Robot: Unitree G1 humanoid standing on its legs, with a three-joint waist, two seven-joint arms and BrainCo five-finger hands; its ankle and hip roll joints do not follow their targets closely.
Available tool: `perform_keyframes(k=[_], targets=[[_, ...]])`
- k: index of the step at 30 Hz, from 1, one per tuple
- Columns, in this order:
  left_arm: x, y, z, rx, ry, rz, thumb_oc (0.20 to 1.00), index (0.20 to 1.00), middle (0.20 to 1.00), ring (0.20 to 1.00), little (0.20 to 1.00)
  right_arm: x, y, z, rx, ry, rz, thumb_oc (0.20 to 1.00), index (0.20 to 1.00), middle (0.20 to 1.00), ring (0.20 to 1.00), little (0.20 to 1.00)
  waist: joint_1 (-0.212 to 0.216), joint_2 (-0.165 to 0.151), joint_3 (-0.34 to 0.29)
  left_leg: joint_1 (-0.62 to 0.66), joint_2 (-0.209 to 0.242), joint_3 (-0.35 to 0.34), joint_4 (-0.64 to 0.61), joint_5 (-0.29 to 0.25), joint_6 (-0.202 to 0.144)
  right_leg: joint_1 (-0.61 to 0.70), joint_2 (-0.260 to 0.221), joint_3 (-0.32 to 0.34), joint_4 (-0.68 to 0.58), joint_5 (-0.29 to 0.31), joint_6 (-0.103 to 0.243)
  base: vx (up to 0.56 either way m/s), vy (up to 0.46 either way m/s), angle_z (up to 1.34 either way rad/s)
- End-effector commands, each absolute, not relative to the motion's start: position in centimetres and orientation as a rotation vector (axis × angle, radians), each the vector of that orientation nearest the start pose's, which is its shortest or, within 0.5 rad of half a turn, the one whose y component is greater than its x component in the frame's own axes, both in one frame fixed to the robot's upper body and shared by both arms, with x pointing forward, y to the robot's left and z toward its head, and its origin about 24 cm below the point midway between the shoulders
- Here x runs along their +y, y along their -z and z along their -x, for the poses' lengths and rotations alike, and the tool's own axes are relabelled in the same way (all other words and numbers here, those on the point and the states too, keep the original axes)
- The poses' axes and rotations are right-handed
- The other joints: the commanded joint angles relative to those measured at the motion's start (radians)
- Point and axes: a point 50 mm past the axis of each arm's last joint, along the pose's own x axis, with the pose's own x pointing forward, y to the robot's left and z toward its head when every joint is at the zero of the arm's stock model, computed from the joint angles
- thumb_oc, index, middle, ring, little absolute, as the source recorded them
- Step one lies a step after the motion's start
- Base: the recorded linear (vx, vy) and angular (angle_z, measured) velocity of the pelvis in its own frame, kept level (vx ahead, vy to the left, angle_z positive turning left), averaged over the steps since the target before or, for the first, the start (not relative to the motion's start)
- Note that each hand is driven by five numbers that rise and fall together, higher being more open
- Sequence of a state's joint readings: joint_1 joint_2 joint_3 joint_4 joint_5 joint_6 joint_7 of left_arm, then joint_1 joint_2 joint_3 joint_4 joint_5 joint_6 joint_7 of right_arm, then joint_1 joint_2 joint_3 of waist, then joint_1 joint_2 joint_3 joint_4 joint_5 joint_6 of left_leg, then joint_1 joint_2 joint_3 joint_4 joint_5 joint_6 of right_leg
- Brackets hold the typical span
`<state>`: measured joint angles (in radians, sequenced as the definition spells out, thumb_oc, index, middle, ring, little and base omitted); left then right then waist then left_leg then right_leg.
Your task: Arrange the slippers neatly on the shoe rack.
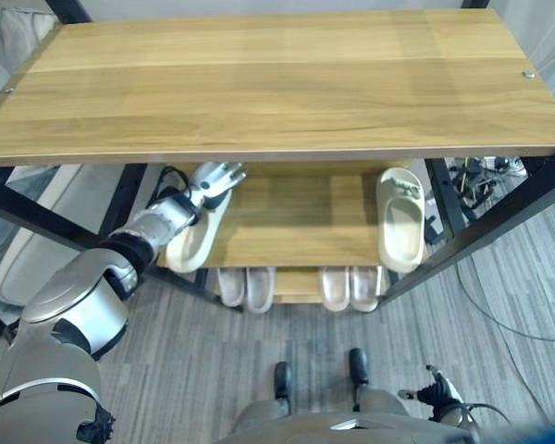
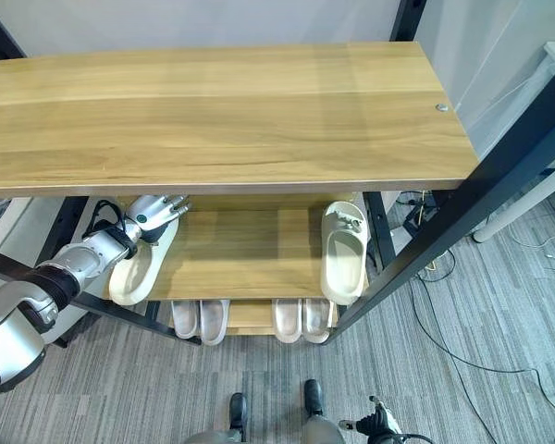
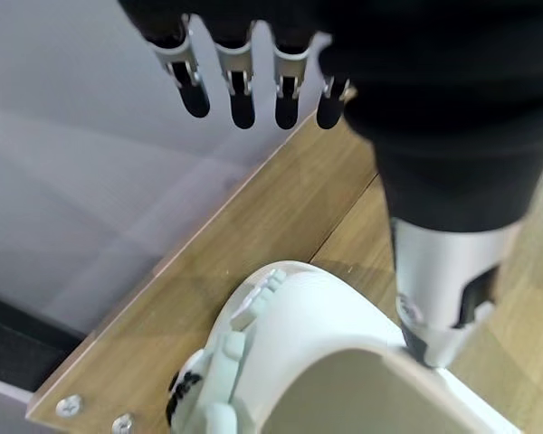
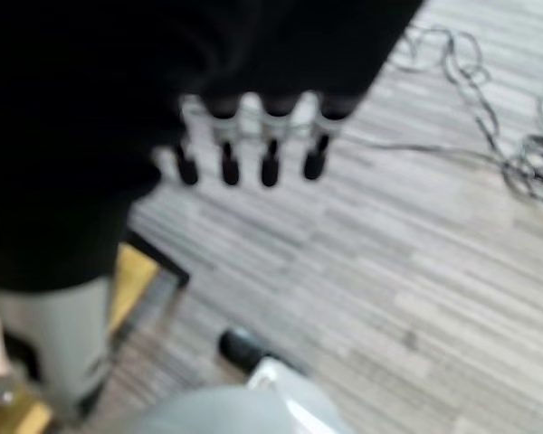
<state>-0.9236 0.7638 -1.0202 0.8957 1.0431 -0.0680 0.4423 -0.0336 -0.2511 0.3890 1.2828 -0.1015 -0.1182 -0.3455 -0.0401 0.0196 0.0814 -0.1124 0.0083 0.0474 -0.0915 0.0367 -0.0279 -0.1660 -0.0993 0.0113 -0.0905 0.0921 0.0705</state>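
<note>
On the middle shelf (image 2: 240, 250) of the shoe rack (image 2: 213, 111), the left hand (image 2: 153, 214) hovers with fingers (image 3: 242, 86) straight and spread above the left slipper (image 2: 137, 268), its mate (image 2: 343, 252) lying well apart at the shelf's right end, while the right hand (image 4: 253, 136) hangs with straight fingers over the floor (image 4: 416, 271).

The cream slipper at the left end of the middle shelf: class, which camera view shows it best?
The right eye view: the left slipper shows nearly whole, under the left hand. The left eye view hides its toe under the left hand. The left wrist view gives only its strap end, close up.
</note>
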Motion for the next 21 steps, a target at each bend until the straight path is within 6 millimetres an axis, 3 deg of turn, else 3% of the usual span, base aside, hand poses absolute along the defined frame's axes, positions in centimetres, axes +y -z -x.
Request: perform_keyframes(k=[1,21], targets=[[25.4,-17.4,-39.0,-0.369,-0.033,-2.361,1.000,1.000,1.000,1.000,1.000,-24.4,14.5,-12.5,0.969,0.072,0.731,1.000,1.000,1.000,1.000,1.000,0.022,0.045,0.032,0.004,-0.001,0.020,0.016,-0.057,-0.013,0.033,0.001,-0.040,0.071,-0.097,0.097,0.00,0.000,0.00],[27.0,-18.0,-37.8,-0.351,-0.047,-2.225,1.000,1.000,1.000,1.000,1.000,-24.3,15.3,-10.3,1.062,0.070,0.708,1.000,1.000,1.000,1.000,1.000,0.036,0.048,0.017,0.058,-0.009,0.008,0.005,-0.071,-0.014,0.087,-0.003,-0.063,0.055,-0.105,0.096,0.01,0.000,0.00]])
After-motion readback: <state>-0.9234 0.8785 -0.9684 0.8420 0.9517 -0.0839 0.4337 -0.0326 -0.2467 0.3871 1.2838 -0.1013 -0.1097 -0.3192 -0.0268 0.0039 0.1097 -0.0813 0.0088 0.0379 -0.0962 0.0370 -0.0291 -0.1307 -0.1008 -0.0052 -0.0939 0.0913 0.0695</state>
